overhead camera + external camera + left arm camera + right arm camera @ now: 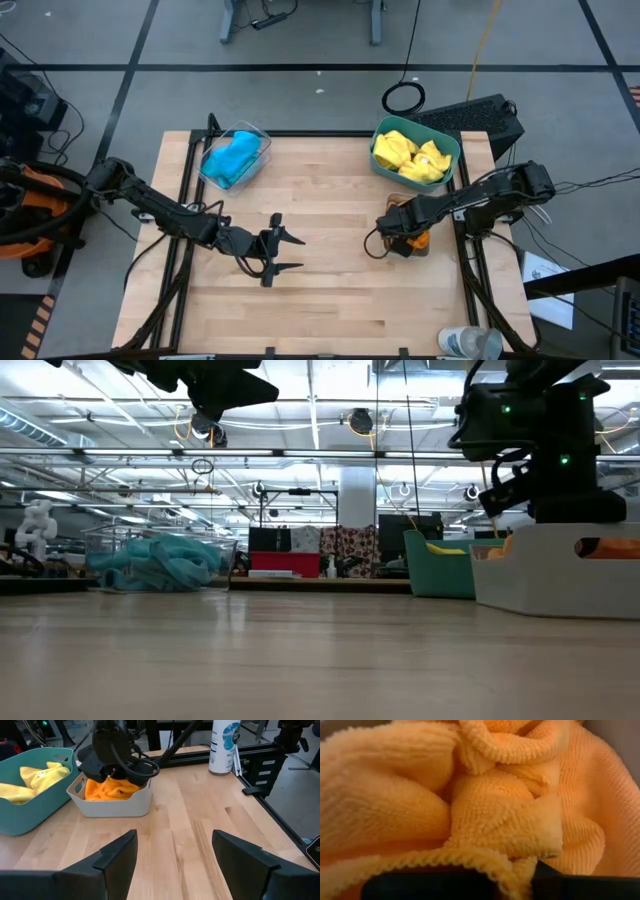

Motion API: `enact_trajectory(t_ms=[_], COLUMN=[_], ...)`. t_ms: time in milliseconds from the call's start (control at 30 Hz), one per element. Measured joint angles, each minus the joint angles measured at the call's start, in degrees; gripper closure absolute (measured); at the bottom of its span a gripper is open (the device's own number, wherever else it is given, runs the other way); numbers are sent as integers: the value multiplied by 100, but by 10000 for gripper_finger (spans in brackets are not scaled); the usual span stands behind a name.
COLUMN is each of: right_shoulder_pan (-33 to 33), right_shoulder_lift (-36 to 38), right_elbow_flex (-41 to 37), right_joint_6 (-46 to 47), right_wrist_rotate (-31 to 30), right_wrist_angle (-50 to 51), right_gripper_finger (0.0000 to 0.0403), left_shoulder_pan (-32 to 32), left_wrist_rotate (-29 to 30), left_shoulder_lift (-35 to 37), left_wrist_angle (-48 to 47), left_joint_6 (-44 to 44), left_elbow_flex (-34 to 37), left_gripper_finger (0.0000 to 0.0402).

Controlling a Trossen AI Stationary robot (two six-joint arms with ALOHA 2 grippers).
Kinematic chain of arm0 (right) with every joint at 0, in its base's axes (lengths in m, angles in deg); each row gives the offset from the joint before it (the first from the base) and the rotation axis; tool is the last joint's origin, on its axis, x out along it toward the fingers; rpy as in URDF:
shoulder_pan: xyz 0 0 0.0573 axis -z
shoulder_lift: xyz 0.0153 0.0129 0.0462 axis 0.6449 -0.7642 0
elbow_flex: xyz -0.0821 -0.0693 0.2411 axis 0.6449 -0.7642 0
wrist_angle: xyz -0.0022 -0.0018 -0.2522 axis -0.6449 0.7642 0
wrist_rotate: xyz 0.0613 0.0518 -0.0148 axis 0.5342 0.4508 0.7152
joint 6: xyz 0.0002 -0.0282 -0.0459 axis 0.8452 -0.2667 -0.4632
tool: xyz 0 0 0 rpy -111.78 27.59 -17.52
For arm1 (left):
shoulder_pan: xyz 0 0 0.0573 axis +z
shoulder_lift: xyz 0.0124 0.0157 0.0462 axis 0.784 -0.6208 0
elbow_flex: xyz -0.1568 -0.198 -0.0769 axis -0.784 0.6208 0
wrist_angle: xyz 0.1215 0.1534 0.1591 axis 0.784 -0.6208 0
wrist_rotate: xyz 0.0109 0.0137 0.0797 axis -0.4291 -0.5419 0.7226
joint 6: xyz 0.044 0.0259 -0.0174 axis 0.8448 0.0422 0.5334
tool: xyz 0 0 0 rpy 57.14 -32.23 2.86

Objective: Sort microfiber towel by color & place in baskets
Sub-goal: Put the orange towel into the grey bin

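My right claw (398,243) is down inside the small grey bin (112,805) at the right side of the bench (320,290), clenched on the orange cloths (107,790) that fill it; from my right wrist I see nothing but orange pile, with a fold of it (495,865) pinched between my dark fingers (430,887) at the edge of the view. I cannot tell whether one cloth or both are caught in that fold. My left claw (285,253) hangs over the bare middle of the bench, released, its two fingers (117,857) spread wide with nothing between them, pointing toward the grey bin, which is well apart from it. The teal bin (450,150) sits at the far right corner of the bench, just behind the grey bin, and holds the yellow cloths (410,158) in a loose heap. The clear bin (258,130) sits at the far left, tilted against the bench edges, with the blue cloths (233,158) bunched inside it. No cloth lies loose on the wood. From bench height the blue heap (160,563) shows through the clear wall on one side, and the teal and grey bins (560,570) stand close together on the other, a bit of orange showing through the grey bin's handle slot. A white bottle (223,745) stands at the near right corner of the bench.
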Motion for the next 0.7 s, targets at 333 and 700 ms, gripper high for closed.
enact_trajectory(t_ms=[333,700], right_shoulder_pan=[-141,-171], right_shoulder_lift=[283,581], right_elbow_flex=[387,1135], right_joint_6=[13,-78], right_wrist_rotate=[-246,-240], right_wrist_angle=[612,1364], right_gripper_finger=[311,173], left_shoulder_pan=[0,0], left_wrist_rotate=[-2,-8], left_shoulder_lift=[0,0], left_wrist_angle=[-2,-2], left_joint_6=[-15,-15], left_elbow_flex=[0,1], left_gripper_finger=[139,139])
